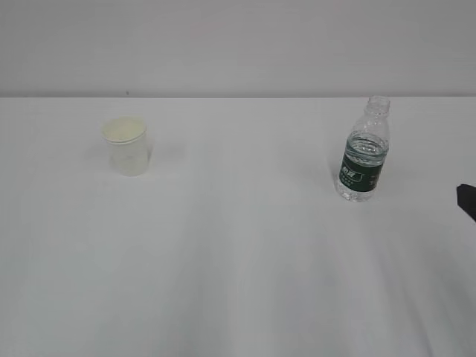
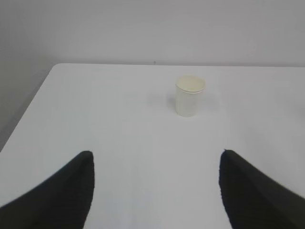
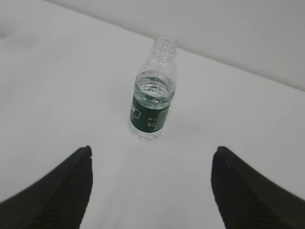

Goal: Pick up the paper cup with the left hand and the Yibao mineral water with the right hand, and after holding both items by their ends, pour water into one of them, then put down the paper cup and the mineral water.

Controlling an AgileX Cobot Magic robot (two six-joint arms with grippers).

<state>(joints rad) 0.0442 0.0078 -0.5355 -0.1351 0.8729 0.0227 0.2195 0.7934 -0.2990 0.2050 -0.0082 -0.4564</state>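
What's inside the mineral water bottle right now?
The Yibao mineral water holds clear water up to the shoulder; neck empty, no cap. The green label hides the middle of the contents.

A white counter [image 1: 238, 268] fills the lower three quarters of the frame. A plain pale wall [image 1: 238, 44] spans the top, meeting the counter's far edge.

Left hand [image 2: 155, 191]: two matte black wedge-shaped fingers [image 2: 62, 191], fine ribbed texture on the faces, tips rounded. Right hand [image 3: 151, 191]: same black ribbed wedges. Exterior view: only a small black corner at right edge.
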